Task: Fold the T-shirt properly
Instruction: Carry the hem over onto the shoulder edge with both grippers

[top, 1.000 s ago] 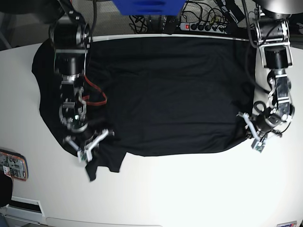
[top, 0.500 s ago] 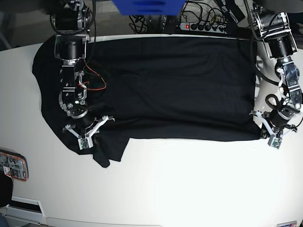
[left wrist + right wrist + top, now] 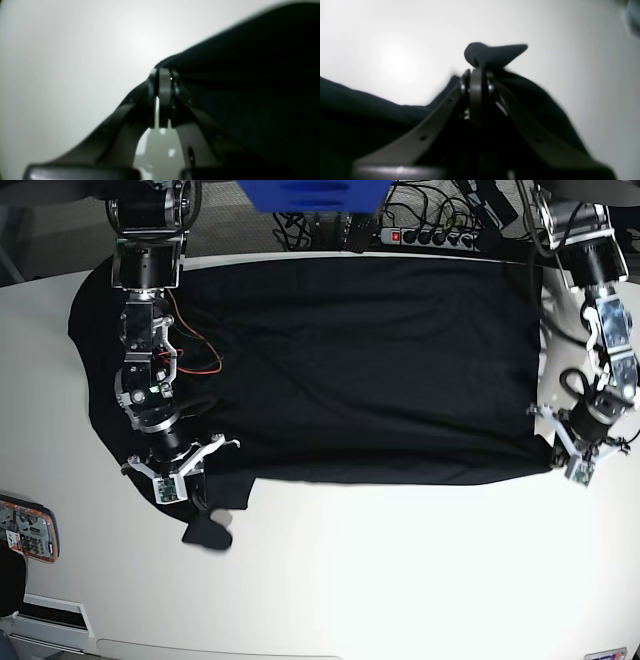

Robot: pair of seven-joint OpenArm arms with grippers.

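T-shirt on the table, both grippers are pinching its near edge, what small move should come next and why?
Probably lift both corners higher together and carry them toward the far hem. The left gripper and right gripper are shut on the T-shirt, which lies flat at the far side with its near edge held up off the table.

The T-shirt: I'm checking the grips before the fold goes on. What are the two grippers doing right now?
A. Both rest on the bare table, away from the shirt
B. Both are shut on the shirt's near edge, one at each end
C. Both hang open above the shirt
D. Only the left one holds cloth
B: the left gripper and the right gripper each pinch black cloth of the T-shirt at opposite ends of its near edge.
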